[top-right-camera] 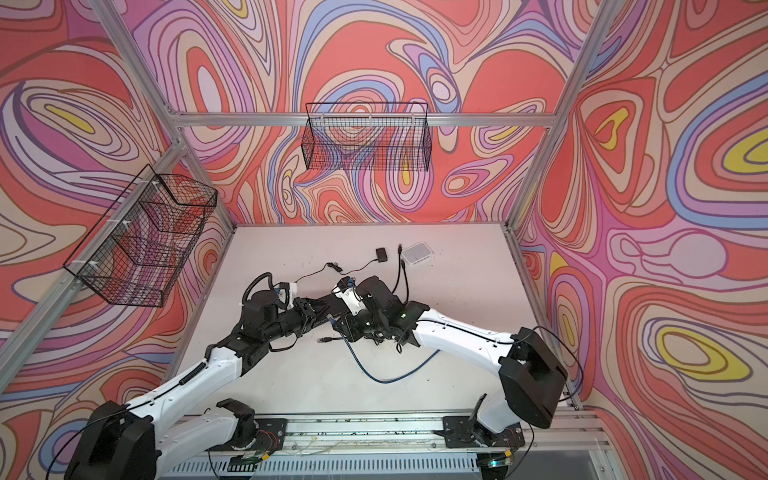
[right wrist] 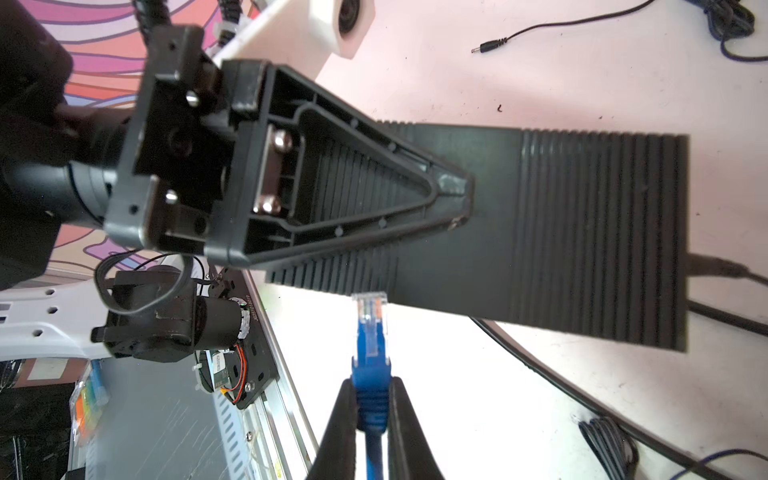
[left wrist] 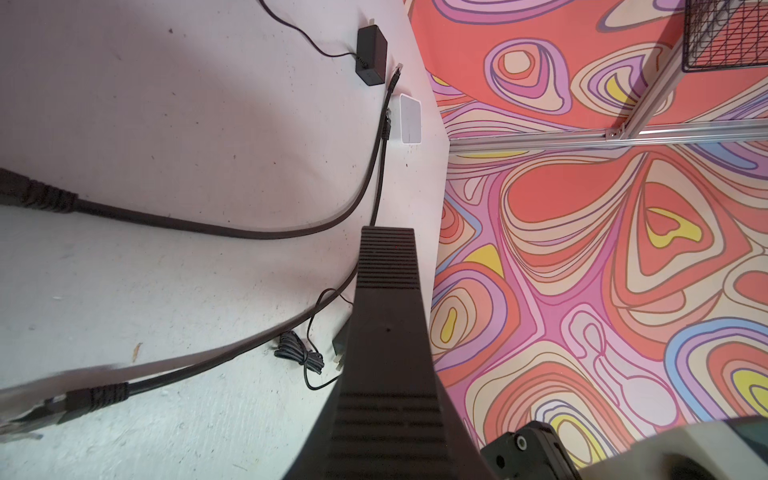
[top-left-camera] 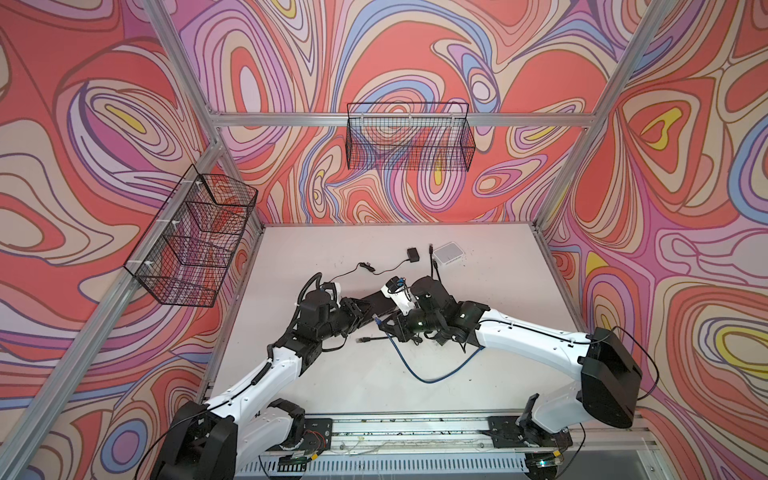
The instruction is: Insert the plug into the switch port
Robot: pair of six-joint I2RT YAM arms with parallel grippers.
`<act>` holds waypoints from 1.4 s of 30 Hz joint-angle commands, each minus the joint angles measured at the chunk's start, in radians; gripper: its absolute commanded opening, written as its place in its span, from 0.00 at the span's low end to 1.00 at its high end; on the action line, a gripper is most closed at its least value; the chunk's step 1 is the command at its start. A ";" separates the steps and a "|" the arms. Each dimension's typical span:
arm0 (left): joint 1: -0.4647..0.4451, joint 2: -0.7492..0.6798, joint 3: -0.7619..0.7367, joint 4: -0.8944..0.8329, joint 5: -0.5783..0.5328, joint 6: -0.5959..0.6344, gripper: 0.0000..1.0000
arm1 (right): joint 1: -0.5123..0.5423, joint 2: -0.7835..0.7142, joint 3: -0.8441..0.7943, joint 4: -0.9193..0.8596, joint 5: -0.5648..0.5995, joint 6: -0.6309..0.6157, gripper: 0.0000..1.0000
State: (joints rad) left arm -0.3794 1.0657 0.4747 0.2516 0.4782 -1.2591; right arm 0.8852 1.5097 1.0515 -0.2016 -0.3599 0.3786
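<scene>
The plug (right wrist: pixel 370 324) is a blue network plug with a clear tip. My right gripper (right wrist: pixel 371 386) is shut on its ribbed boot, and the tip sticks out past the fingers. In both top views the plug (top-left-camera: pixel 376 320) (top-right-camera: pixel 330 320) hangs above the table's middle. The switch (top-left-camera: pixel 449 253) (top-right-camera: pixel 417 253) (left wrist: pixel 410 118) is the black ribbed box in my left gripper, close to the plug. My left gripper (left wrist: pixel 388 232) (right wrist: pixel 681 249) is partly open around the switch and lies across in front of the plug. Black cables run behind its fingers; none is pinched.
A black power adapter (top-left-camera: pixel 412 254) (left wrist: pixel 371 54) lies left of a small white box with a thin lead. A black network cable's plug (top-left-camera: pixel 361 340) rests on the table. The blue cable (top-left-camera: pixel 432 376) loops toward the front. Wire baskets (top-left-camera: pixel 409 137) (top-left-camera: pixel 195 237) hang on the walls.
</scene>
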 commanded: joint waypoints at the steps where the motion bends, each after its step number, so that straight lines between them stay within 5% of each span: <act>1: -0.004 -0.029 0.000 0.066 -0.007 -0.015 0.06 | 0.005 0.022 0.036 0.007 0.028 0.009 0.00; 42: -0.004 0.003 0.029 0.107 -0.082 -0.030 0.06 | 0.037 0.039 0.025 -0.054 0.117 0.001 0.00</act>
State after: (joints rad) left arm -0.3798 1.0668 0.4644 0.2977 0.3954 -1.2770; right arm 0.9176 1.5337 1.0718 -0.2520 -0.2638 0.3836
